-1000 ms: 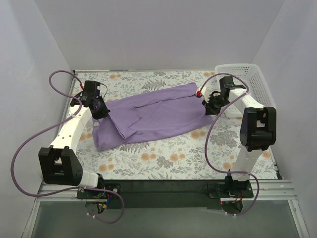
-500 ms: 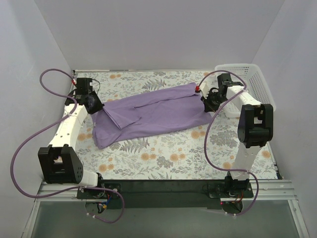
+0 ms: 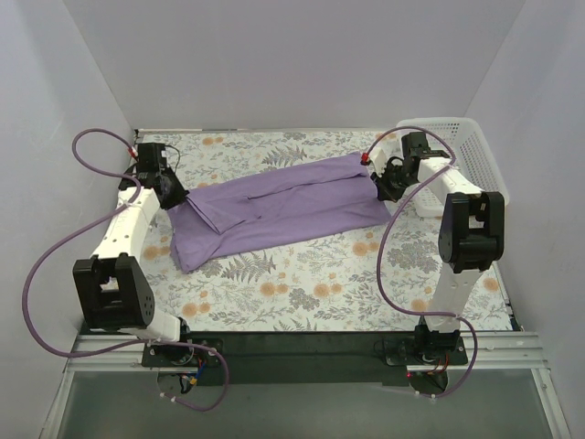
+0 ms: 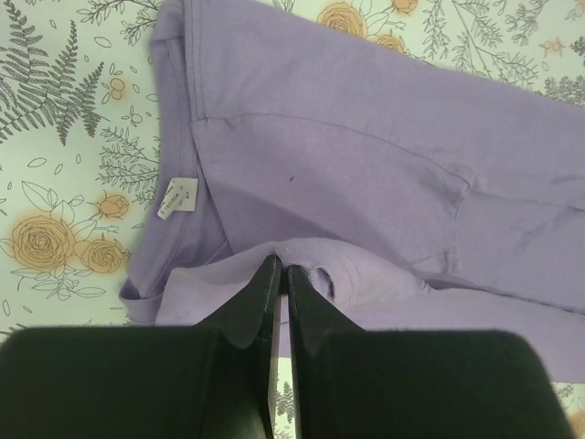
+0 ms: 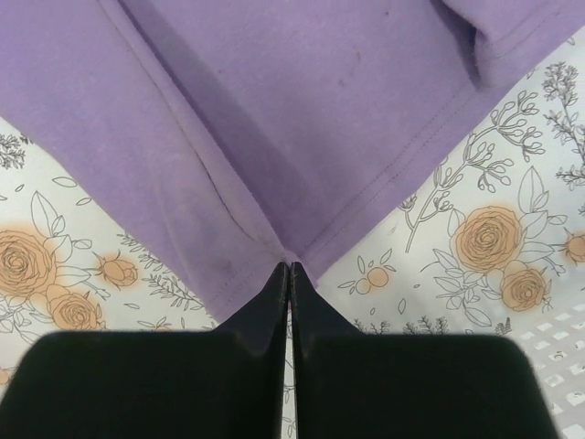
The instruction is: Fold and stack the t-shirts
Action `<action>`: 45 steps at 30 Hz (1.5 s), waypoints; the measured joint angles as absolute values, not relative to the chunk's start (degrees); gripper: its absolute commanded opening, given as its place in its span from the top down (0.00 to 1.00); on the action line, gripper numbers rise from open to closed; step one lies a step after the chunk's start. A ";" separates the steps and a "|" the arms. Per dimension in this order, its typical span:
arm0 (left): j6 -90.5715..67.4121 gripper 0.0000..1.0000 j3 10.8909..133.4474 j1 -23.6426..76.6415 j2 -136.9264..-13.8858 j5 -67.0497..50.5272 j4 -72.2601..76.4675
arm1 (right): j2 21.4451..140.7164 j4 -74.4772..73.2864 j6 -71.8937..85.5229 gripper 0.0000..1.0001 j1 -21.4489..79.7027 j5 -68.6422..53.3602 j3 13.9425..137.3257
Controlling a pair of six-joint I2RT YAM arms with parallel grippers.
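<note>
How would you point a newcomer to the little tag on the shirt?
On the flower-print table a lavender t-shirt lies spread across the middle. Go to the end pinched by the left claw; near the claw sits a small tag. It is the only white patch on the plain purple cloth.

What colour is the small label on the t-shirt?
White; the label on the t-shirt shows best in the left wrist view.

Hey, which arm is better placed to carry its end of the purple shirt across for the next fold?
Probably the right: the right gripper is shut on a flat corner of the t-shirt, while the left gripper pinches a bunched, already doubled collar end.
</note>
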State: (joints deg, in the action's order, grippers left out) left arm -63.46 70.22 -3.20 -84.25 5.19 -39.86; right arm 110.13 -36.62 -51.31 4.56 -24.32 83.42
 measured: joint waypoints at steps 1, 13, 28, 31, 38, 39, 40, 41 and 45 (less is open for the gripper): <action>-63.46 1.00 70.28 -3.31 -84.90 5.02 -39.79 | 110.13 -36.16 -51.00 0.99 4.67 -24.23 83.42; -63.46 1.00 73.28 -3.97 -92.53 3.97 -39.81 | 114.61 -34.11 -47.75 0.99 6.85 -20.69 87.46; -63.48 1.00 73.56 -4.34 -92.03 3.81 -38.50 | 115.24 -34.04 -45.28 0.99 7.16 -14.70 87.66; -63.48 1.00 73.56 -4.49 -91.92 3.84 -38.50 | 115.33 -34.02 -44.91 0.99 7.16 -14.31 87.68; -63.79 1.00 73.45 -4.82 -89.19 3.79 -37.76 | 117.34 -33.69 -43.68 0.99 7.16 -13.50 89.38; -63.86 1.00 73.45 -4.86 -88.88 3.73 -37.54 | 117.84 -33.56 -43.51 0.99 7.18 -13.34 89.84; -63.90 1.00 73.45 -4.91 -88.71 3.60 -37.30 | 118.21 -33.30 -43.38 0.99 7.16 -13.19 90.15; -63.90 1.00 73.45 -4.93 -88.71 3.44 -37.15 | 118.54 -33.06 -43.22 0.99 7.18 -13.15 90.32; -63.90 1.00 73.45 -4.97 -88.79 2.79 -37.06 | 119.15 -32.84 -42.54 0.99 7.22 -12.71 90.63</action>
State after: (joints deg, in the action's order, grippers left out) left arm -63.90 73.45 -4.97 -88.79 2.79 -37.06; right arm 119.15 -32.84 -42.54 7.22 -12.71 90.63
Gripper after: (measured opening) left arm 0.022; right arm 0.020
